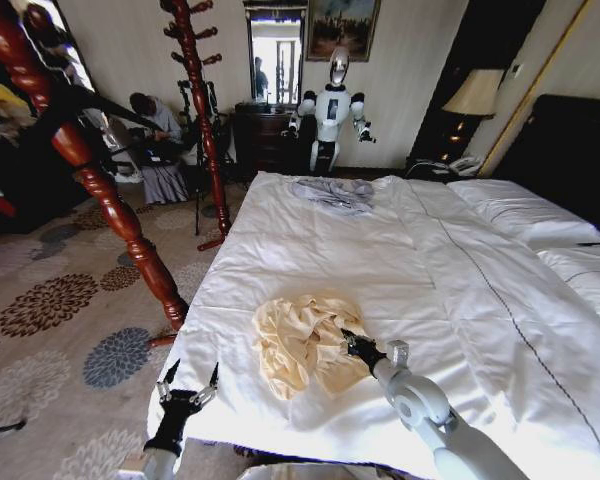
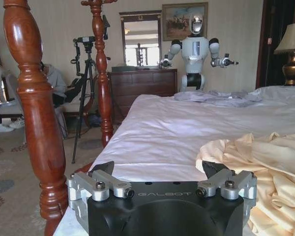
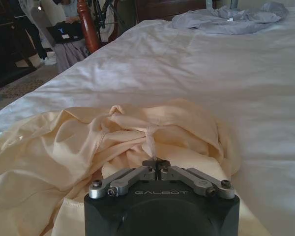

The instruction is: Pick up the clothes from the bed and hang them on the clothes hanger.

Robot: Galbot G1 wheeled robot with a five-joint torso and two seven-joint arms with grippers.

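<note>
The clothes, a crumpled cream-yellow garment (image 1: 302, 342), lie on the near part of the bed (image 1: 310, 250) on its white duvet. My right gripper (image 1: 351, 345) is at the garment's right edge. In the right wrist view its fingertips (image 3: 157, 168) are pressed together on a pinched fold of the cream fabric (image 3: 137, 142). My left gripper (image 1: 188, 384) hovers open at the bed's near left corner, left of the garment and apart from it. The left wrist view shows that gripper (image 2: 157, 172) open with the cream cloth (image 2: 255, 162) off to one side. A slim black clothes hanger (image 1: 92, 102) hangs by the near wooden stand.
A grey-blue garment (image 1: 332, 192) lies at the bed's far end. Reddish-brown coat stands (image 1: 95, 175) (image 1: 202, 110) rise left of the bed over patterned carpet. White pillows (image 1: 525, 212) sit at the right. Another white robot (image 1: 330, 110), a dresser and a tripod stand at the far wall.
</note>
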